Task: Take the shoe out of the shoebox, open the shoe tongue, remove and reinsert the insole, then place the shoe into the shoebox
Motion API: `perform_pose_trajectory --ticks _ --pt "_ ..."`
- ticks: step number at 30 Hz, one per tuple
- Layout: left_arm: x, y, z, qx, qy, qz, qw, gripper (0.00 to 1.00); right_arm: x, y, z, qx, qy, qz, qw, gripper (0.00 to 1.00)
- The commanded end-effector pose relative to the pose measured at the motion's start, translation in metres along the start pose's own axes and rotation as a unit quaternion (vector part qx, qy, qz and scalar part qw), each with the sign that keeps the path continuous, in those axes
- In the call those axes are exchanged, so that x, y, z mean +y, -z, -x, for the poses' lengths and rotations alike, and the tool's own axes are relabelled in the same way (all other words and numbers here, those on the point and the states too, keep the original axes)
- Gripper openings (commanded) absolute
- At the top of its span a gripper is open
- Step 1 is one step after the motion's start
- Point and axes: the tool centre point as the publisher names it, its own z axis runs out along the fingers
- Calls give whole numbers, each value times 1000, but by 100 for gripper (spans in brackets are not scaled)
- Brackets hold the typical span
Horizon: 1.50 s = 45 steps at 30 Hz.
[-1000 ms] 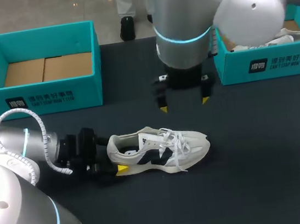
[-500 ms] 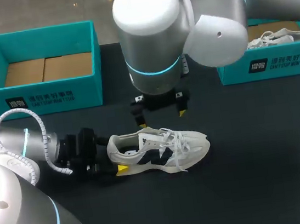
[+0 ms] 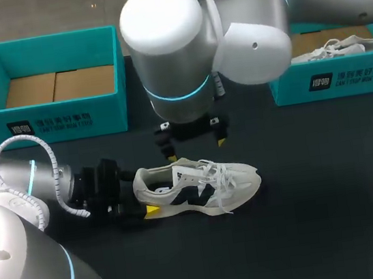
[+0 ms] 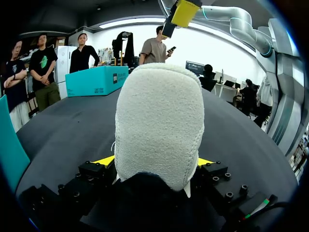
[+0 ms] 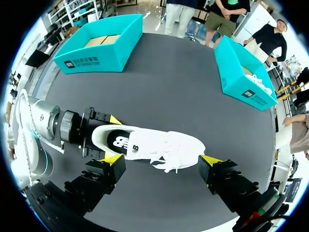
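One shoe [image 3: 196, 188], heel filling left wrist view

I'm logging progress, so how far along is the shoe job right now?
Done: the shoe lies out on the table. In hand: the left gripper is shut on its heel, and the right gripper hangs open above it. Left: opening the tongue, the insole out and back, reboxing.

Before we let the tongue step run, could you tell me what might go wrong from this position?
The right claw hovers open above the shoe, near its loose laces; descending, a finger might snag a lace instead of the tongue. The left claw is shut on the heel only, so a pull at the tongue could twist the shoe out of its hold.
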Motion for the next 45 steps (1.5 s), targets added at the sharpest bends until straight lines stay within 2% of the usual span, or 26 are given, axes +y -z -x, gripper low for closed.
perform_pose_trajectory --ticks 1,9,15,24,35,36,39,40,41,44,45 --pt "1 -2 1 0 0 2 1000 0 -3 -20 -18 -26 -23 -2 999 100" --pt "1 -2 1 0 0 2 1000 0 -2 -41 -31 -51 -56 -9 997 100" --pt "1 -2 1 0 0 2 1000 0 0 -58 -43 -65 -45 -28 996 100" --pt "1 -2 1 0 0 2 1000 0 -5 -71 -56 -101 -44 -43 993 100" --pt "1 -2 1 0 0 2 1000 0 -13 -88 -52 -122 -62 -75 988 100" --pt "1 -2 1 0 0 2 1000 0 -14 -90 -51 -124 -64 -79 987 88" --pt "1 -2 1 0 0 2 1000 0 -15 -92 -49 -135 -68 -87 985 80" --pt "1 -2 1 0 0 2 1000 0 -15 -92 -47 -139 -70 -90 984 75" --pt "1 -2 1 0 0 2 1000 0 -16 -91 -45 -141 -72 -90 983 47" --pt "1 -2 1 0 0 2 1000 0 -17 -89 -43 -144 -75 -92 983 36" --pt "1 -2 1 0 0 2 1000 0 -16 -86 -42 -144 -75 -92 982 27"
